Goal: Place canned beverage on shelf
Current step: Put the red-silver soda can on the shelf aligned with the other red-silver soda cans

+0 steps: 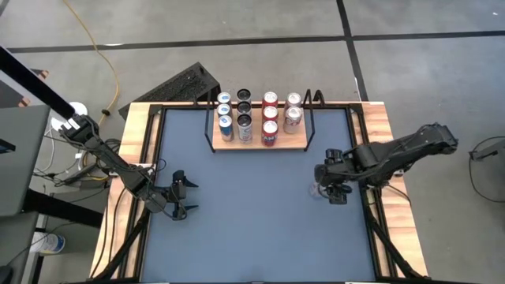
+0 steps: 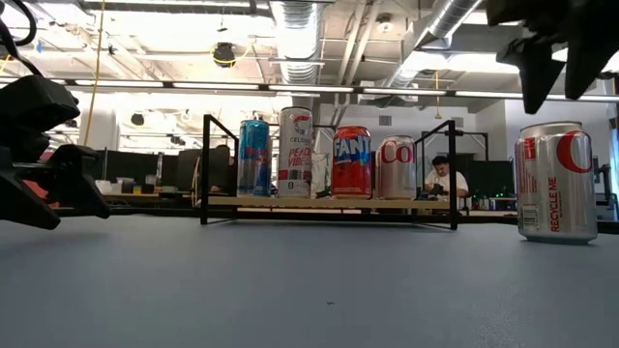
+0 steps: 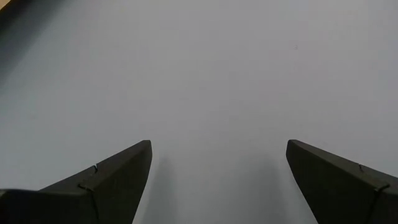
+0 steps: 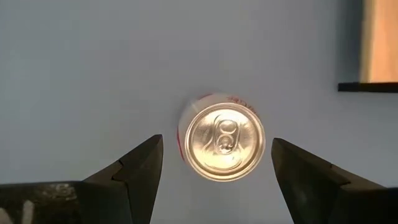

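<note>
The right gripper [image 4: 214,168], fingers spread, hovers above an upright silver can [image 4: 219,137]; the left gripper [image 1: 186,196] waits open, far from the stocked shelf [image 1: 296,143].

Bare tabletop [image 1: 252,221] spreads wide before the shelf [image 1: 260,143]. Cans [image 1: 257,117] pack the shelf; wire side frames [image 1: 211,126] close its ends.

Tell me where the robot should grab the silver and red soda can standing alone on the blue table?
Best on its round side wall, coming straight down from above. The silver and red soda can stands upright with its pull-tab top facing the right gripper, whose open fingers already sit on either side, probably wide enough to lower around it.
</note>
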